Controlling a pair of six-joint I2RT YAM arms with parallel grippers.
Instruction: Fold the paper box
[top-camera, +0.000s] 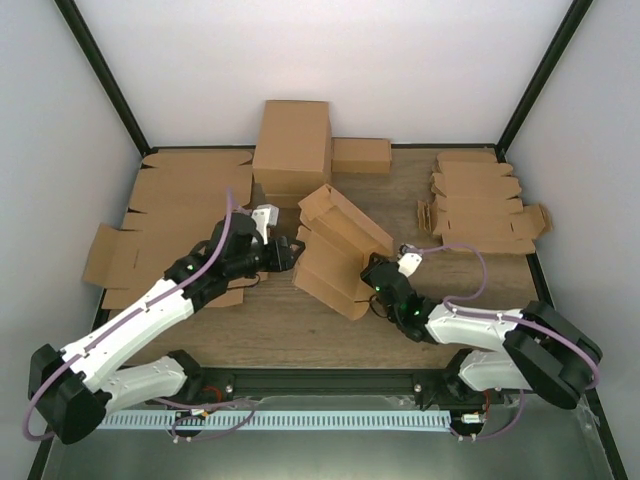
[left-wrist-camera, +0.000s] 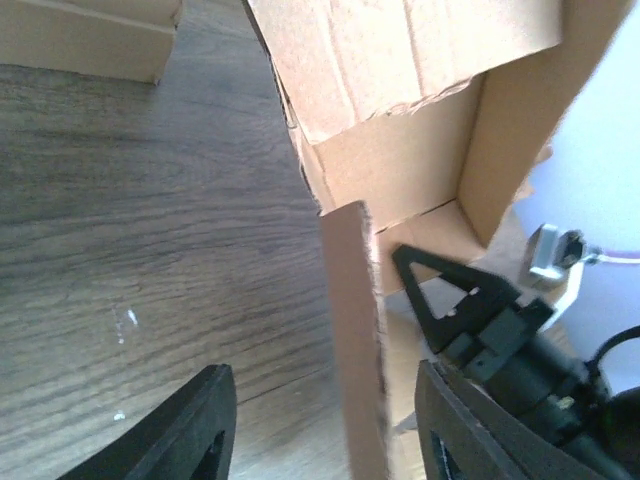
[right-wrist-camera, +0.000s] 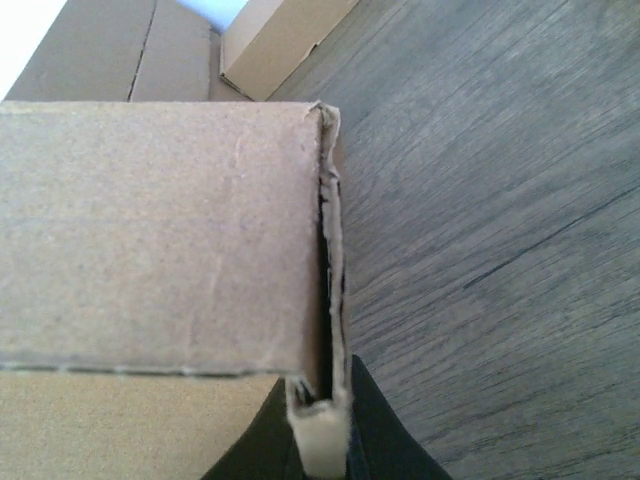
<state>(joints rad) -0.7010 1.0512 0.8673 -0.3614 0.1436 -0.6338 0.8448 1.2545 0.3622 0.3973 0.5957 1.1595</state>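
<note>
On the left of the table, wide flat cardboard sheets; at the back, a tall brown carton; far right, stacked blanks. Mid-table, tilted and half-formed, the paper box. Right gripper clamping its doubled wall; left gripper parted, straddling an upright flap edge, touching neither side.
</note>
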